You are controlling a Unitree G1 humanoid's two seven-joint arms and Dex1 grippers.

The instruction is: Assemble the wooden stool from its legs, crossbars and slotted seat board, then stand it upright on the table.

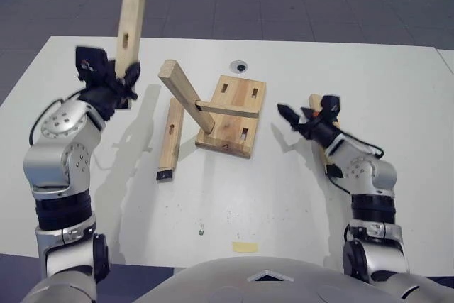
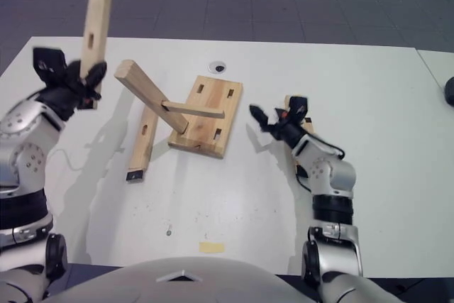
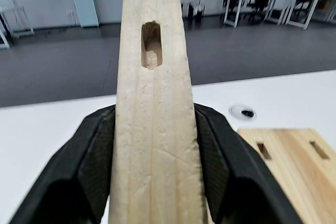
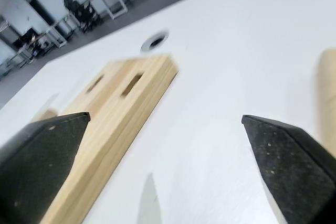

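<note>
Left gripper: we find it clamped on a leg, held upright in the air above the table's left side.
Right gripper: jaws wide apart, empty, low over the table just right of the seat board.
Seat board: flat at the table's centre, slots up.
Fitted: one tilted leg stands on the board, with a crossbar joined to it.
Loose: a second leg lies just left of the board; another leg lies by the right arm.
Progress: early, we judge.
Outstanding: seat the other legs and crossbars, then stand the stool upright.
</note>
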